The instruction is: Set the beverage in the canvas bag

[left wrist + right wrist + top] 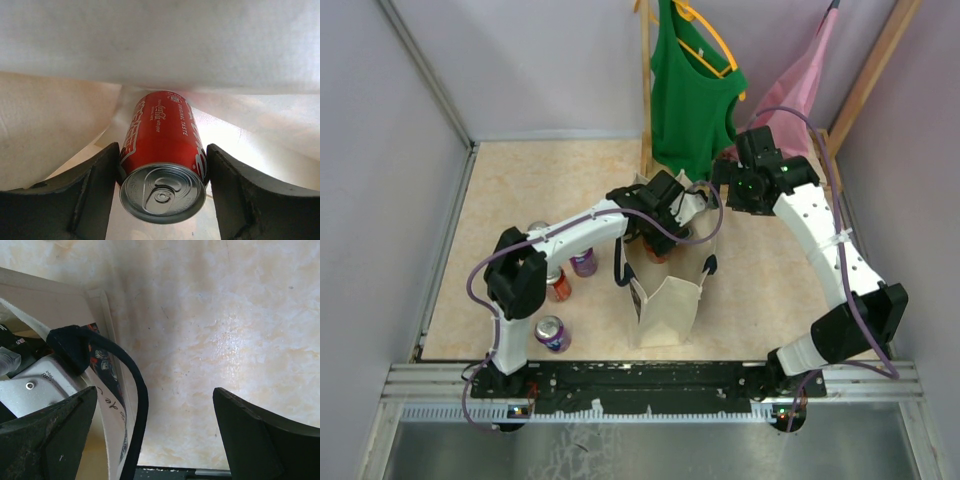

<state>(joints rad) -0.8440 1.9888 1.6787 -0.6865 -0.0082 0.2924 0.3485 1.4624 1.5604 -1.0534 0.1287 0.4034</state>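
Near the middle of the worktop (520, 180), a little toward its near edge, stands the canvas bag (668, 300), upright with its mouth open. The left arm reaches across from the near left corner, and the left pincer (162, 150) is lowered into the bag's mouth. The left wrist view shows it pinching a red Coca-Cola can (165, 125). One dark finger (97, 190) presses on each side of the can's body, and the pull-tab end faces the camera. Pale canvas walls surround the can above and on both sides, so it is inside the bag. Whether its far end touches the bottom cannot be told.

The right pincer (155, 435) hangs over the worktop just beside the bag's far right side, near the green tank top (690, 95) and the pink garment (802, 85) that hang at the far edge. It is spread wide and grips nothing, with bare marbled worktop between its fingers. A dark navy strap handle (137, 395) curves down along the bag's rim close to one of its fingers, and whether they touch is unclear.

Left of the bag, other drink cans stand on the worktop. A purple can (583, 262) is just beside the bag, an orange can (558, 286) is next to it, and another purple can (552, 333) is nearer the near edge.
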